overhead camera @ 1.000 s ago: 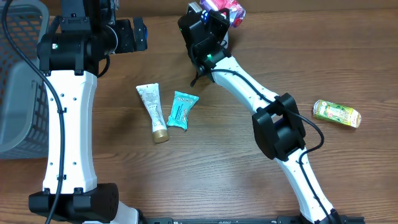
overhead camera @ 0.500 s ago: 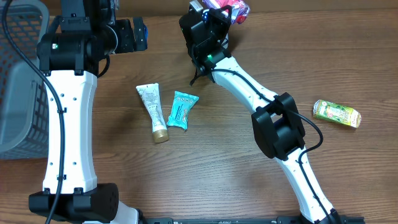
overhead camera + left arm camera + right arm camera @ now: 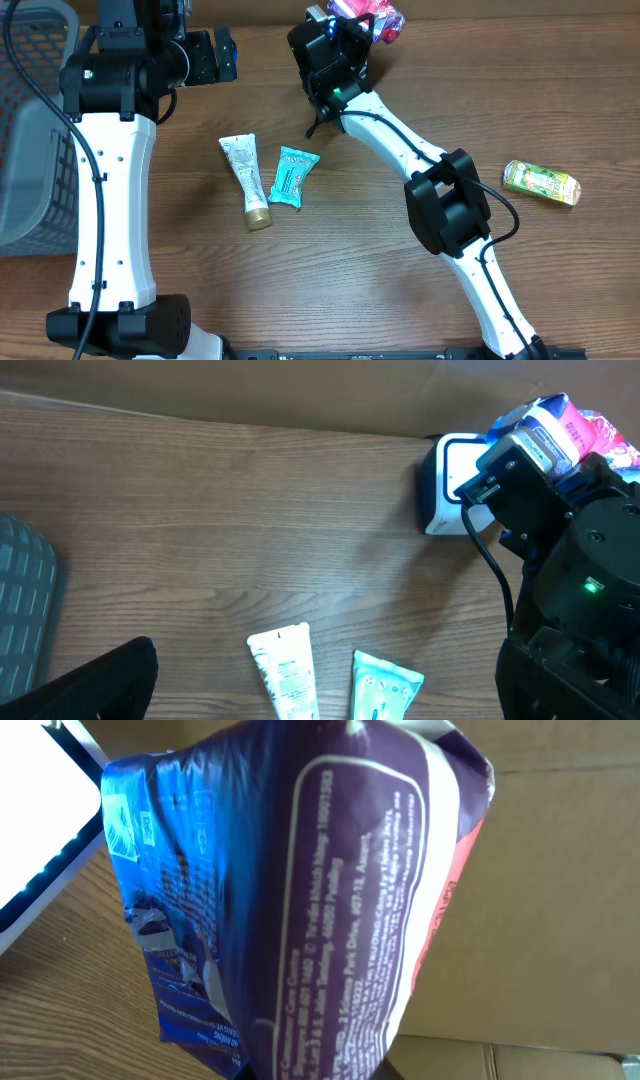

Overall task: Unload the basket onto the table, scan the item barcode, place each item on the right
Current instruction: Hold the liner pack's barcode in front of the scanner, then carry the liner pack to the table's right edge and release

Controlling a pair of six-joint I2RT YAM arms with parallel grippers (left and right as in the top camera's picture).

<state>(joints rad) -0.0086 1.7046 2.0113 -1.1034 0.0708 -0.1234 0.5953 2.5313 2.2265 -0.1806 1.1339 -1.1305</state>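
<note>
Seen from overhead, the right gripper (image 3: 350,24) is at the far edge of the wooden table (image 3: 350,270). It is closed tight on a crinkly pink, purple and blue snack packet (image 3: 376,17) that sticks out past the black wrist housing. The arm hides what stands below the packet in this view.

The left wrist view shows it: a white box-shaped barcode scanner with a dark blue frame (image 3: 452,482) stands on the table against a brown cardboard wall (image 3: 300,390). The packet (image 3: 570,422) is held just beside the scanner's upper right corner. Whether the two touch cannot be told.

The packet (image 3: 300,900) almost fills the right wrist view. Its purple and blue printed back, with fine white text, faces the camera, and a pink strip runs down the right side. An edge of the white scanner (image 3: 35,830) shows at the left. The gripper's own fingers are hidden there.

The left gripper (image 3: 214,55) hangs over the far left part of the table, jaws spread wide with nothing between them. Its own wrist view shows both dark fingers (image 3: 90,685), at the bottom left and bottom right.

A white squeeze tube with a gold cap (image 3: 245,180) and a teal foil-wrapped bar (image 3: 293,176) lie side by side mid-table, just apart. The left wrist view catches only their upper ends. A green and yellow carton (image 3: 541,182) lies well apart at the right and shows only overhead. A grey mesh basket (image 3: 30,130) sits at the left edge.
</note>
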